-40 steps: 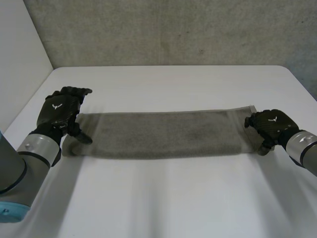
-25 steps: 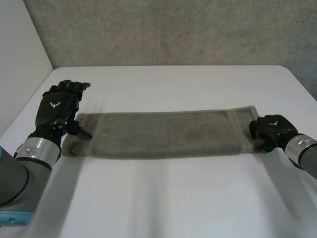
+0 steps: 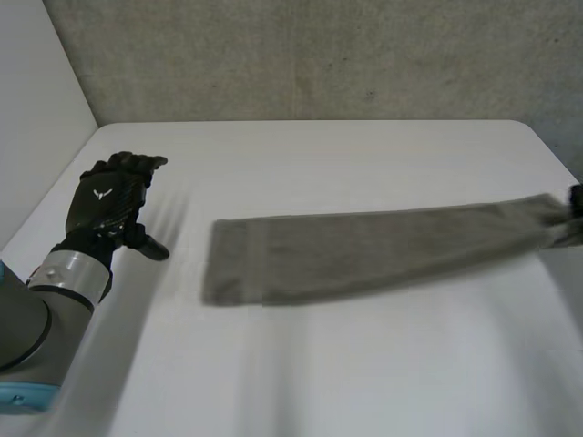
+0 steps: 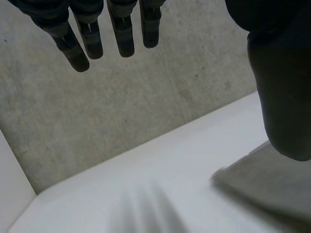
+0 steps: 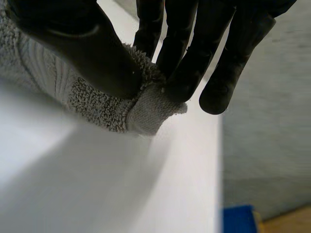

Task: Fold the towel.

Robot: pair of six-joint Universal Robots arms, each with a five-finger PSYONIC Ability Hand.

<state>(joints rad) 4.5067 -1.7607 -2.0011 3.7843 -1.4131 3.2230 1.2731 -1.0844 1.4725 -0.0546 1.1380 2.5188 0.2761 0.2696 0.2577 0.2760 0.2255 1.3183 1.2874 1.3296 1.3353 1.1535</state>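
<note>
Where the left arm (image 3: 27, 314) reaches in over the near corner of the white table (image 3: 346, 382), the left hand (image 3: 107, 202) is held with its fingers straight and relaxed and its thumb apart, holding nothing. It does not touch the table. In its wrist view the fingers (image 4: 124, 34) are cut off at their bases, and the thumb hides part of the cloth's near end. Well apart from that hand, the grey towel (image 3: 364, 250) lies as a long narrow strip across the table, slanting away to the right edge, its outline blurred. There the right hand (image 3: 577, 197) is almost wholly cut off in the head view. Its wrist view shows thumb and fingers (image 5: 180, 43) pinching the towel's end. A concrete wall (image 3: 319, 55) stands behind.
</note>
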